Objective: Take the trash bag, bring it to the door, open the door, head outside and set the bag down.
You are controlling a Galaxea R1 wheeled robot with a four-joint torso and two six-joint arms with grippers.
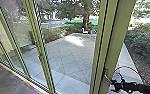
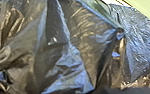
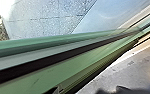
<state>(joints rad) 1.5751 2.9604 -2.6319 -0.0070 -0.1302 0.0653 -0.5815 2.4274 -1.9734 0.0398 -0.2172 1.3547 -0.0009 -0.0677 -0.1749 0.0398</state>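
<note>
Black plastic, creased and bunched, the bag (image 2: 58, 50) lies close against my left wrist camera, glossy with pale blue glints; whether my left gripper is pinching it I cannot tell. Green framing passes just beyond the bag. Over on the other side, my right gripper (image 1: 113, 83) is beside the broad green frame (image 1: 117, 37), near the small metal handle (image 1: 106, 75); whether it is spread or pressed together, I cannot tell. From there, glass panes (image 1: 22, 25) between slim green posts (image 1: 39, 50) run off to my left, above a pale sill (image 1: 23, 80) edging the grey floor (image 1: 8, 82). Outside lies the paved yard (image 1: 68, 55), sunlit in a patch, with bushes (image 1: 143, 40) alongside and a tree (image 1: 86, 20) past its far end.
</note>
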